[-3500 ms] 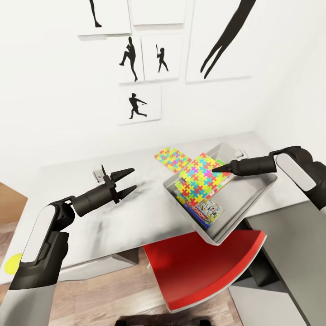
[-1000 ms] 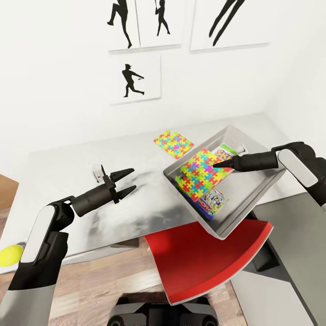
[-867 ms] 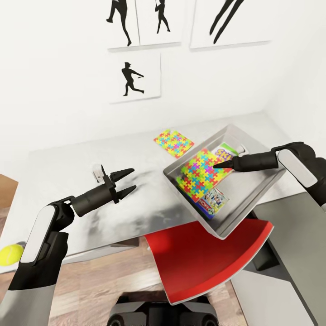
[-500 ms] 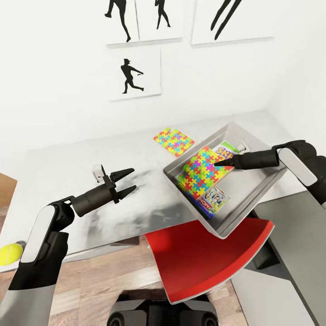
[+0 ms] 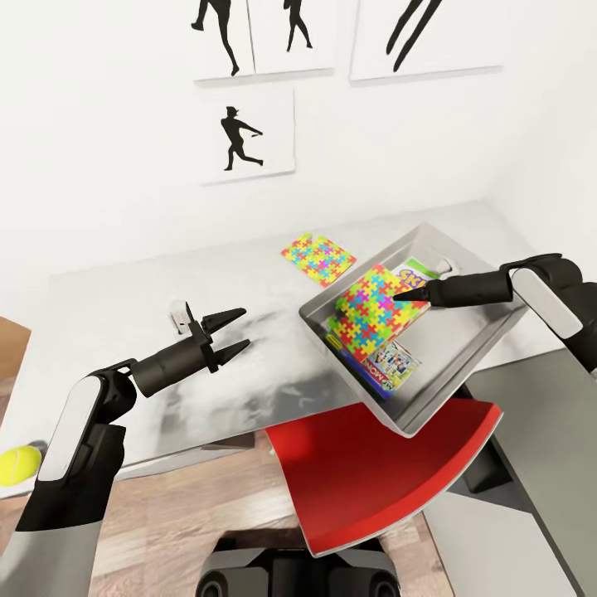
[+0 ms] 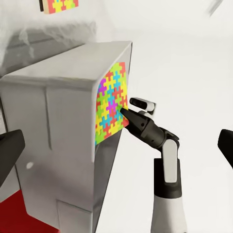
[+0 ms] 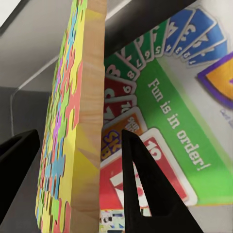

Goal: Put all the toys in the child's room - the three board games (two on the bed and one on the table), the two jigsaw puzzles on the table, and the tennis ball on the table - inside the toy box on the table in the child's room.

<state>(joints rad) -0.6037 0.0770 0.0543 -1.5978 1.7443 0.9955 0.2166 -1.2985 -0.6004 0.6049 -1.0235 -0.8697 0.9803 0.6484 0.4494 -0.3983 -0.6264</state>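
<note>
Tennis ball (image 5: 18,464): is lying on the table, at its front-left edge.
Left gripper (image 5: 222,335): is being held apart, empty, over the table.
Second jigsaw (image 5: 317,258): is lying on the table, beside the toy box (image 5: 464,365).
Right gripper (image 5: 401,294): fingers are standing apart around the upper jigsaw (image 5: 373,311) edge inside the toy box.
Risk: the toy box is overhanging the table edge; a push could be tipping it off, judged likely.

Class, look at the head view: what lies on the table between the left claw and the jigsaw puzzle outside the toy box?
Nothing: the head view shows bare mottled table between the left claw and that jigsaw puzzle.
</note>
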